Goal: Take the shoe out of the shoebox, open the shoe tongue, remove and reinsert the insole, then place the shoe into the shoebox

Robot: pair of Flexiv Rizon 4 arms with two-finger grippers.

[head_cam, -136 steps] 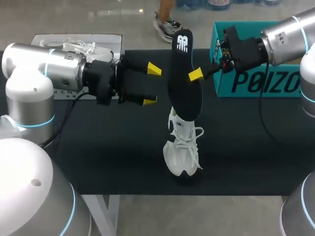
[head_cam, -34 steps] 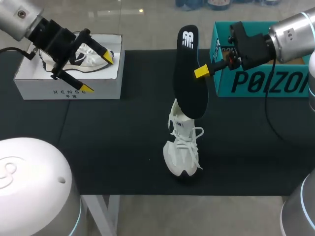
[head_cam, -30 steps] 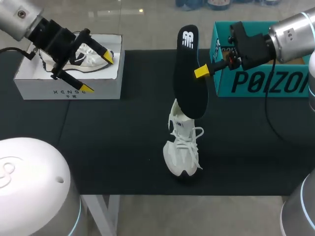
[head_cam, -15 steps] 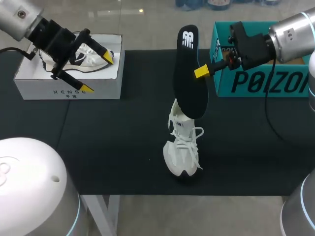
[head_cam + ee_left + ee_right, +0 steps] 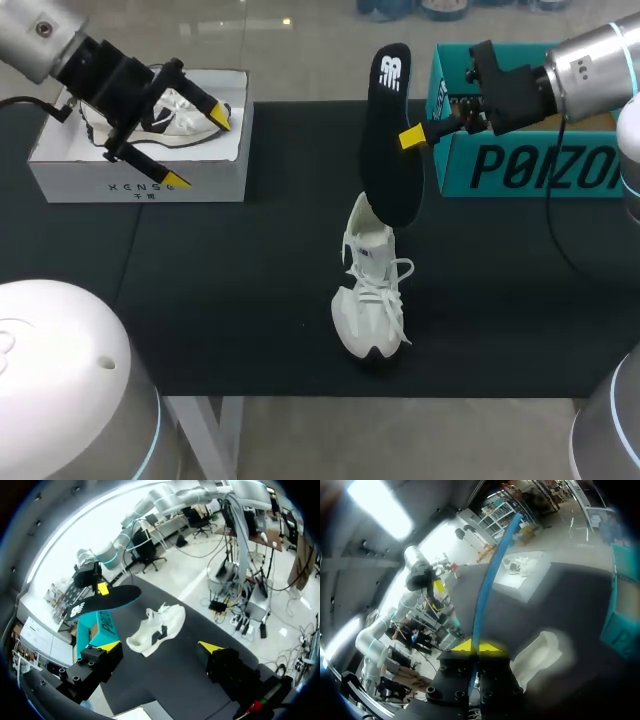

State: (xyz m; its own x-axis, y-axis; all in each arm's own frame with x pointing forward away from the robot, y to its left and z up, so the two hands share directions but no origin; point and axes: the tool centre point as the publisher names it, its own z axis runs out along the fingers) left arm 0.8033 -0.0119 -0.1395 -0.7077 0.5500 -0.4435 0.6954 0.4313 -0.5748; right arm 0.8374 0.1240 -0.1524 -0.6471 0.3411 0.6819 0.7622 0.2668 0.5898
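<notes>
A white shoe (image 5: 370, 290) stands on the black mat, toe toward the front edge. Just above its heel opening hangs a black insole (image 5: 388, 140), nearly upright, its lower end close over the shoe's collar. My right gripper (image 5: 412, 135) is shut on the insole's edge; in the right wrist view the insole (image 5: 490, 575) runs as a thin blue line out from between the yellow tips of the gripper (image 5: 479, 647), with the shoe (image 5: 537, 652) below. My left gripper (image 5: 197, 148) hangs open over the white shoebox (image 5: 140, 180), far from the shoe (image 5: 155, 630).
The white shoebox at the back left holds another white shoe (image 5: 180, 108). A teal box (image 5: 530, 165) stands at the back right, behind my right arm. Bare black mat lies around the standing shoe and toward the front edge.
My right gripper has lifted the insole a little up and to the right, so its lower end sits higher over the shoe's opening. The left arm has moved from beside the insole to over the white shoebox.
</notes>
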